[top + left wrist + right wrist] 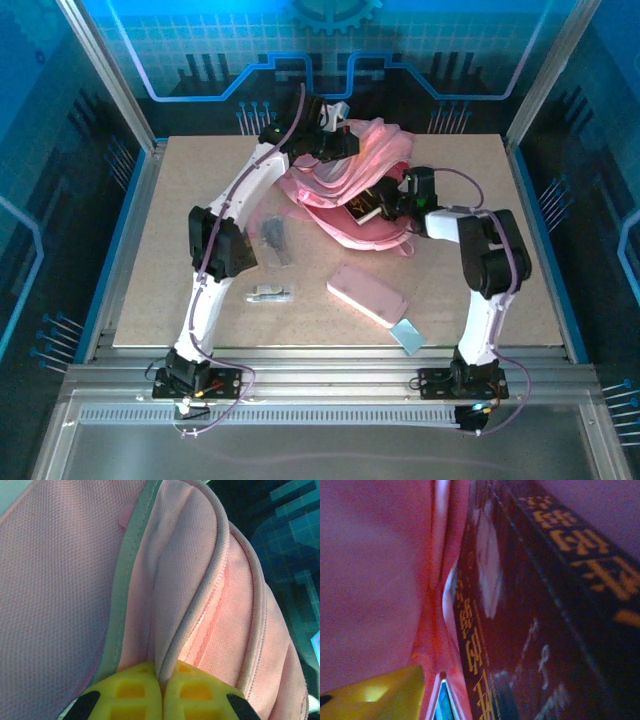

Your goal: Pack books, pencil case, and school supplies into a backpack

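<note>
The left gripper [161, 695], bottom centre, is clamped on a piped edge of the backpack [60, 590]. The right gripper [385, 207] sits mid-frame in the backpack's mouth, and whether it grips anything is impossible to tell. The books [530, 630] lie at the right of its wrist view, just beside it.

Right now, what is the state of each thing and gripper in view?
backpack: mouth open, edge lifted
book: inside the backpack
pencil case: flat on the table
pen: on the table
clear packet: on the table
pale blue rectangle: on the table
left gripper: shut on the backpack's edge
right gripper: beside the book, impossible to tell whether it grips anything
</note>
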{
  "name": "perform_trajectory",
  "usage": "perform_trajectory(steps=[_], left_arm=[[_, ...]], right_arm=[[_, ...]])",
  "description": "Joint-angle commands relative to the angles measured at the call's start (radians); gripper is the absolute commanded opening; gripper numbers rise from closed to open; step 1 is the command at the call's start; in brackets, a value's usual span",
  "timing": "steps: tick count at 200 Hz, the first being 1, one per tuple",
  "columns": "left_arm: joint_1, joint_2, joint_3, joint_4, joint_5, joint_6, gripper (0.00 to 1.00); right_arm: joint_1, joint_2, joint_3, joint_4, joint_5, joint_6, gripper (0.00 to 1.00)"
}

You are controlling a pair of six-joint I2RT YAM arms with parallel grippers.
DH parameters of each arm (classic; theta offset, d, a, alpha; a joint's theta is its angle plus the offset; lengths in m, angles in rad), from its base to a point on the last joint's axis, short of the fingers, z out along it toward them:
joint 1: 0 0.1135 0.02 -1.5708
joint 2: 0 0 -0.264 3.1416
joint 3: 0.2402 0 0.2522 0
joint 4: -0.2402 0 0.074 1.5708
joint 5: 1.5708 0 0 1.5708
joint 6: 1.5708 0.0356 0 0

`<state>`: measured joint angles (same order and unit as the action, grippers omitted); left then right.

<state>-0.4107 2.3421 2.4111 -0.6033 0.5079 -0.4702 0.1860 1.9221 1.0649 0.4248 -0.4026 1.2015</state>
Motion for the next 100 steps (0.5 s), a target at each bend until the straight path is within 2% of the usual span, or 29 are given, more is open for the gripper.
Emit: perform_trajectory(steps=[1,30,57,86,100], left_arm=[[-0.001,-0.049,0.008,0.074,-0.017,-0.003,0.00],[-0.003,-0.049,-0.018,0.099,-0.016,-0.022,0.00],[-0.017,-0.058,-0.035,0.114,-0.017,-0.024,0.00],[-0.030,-0.069,-0.035,0.111,-0.018,-0.022,0.00],[-0.037,-0.075,-0.035,0.109,-0.016,-0.022,0.00]], right_arm=[[-0.041,-0.153,-0.050,-0.172,-0.008,-0.145,0.74],[-0.070,-0.264,-0.052,-0.405,0.064,-0.304,0.81],[-0.064,-0.222,-0.010,-0.385,0.010,-0.307,0.75],[-0.027,-0.111,0.063,-0.345,-0.014,-0.292,0.54],[-0.009,-0.062,0.083,-0.308,0.001,-0.265,0.35]])
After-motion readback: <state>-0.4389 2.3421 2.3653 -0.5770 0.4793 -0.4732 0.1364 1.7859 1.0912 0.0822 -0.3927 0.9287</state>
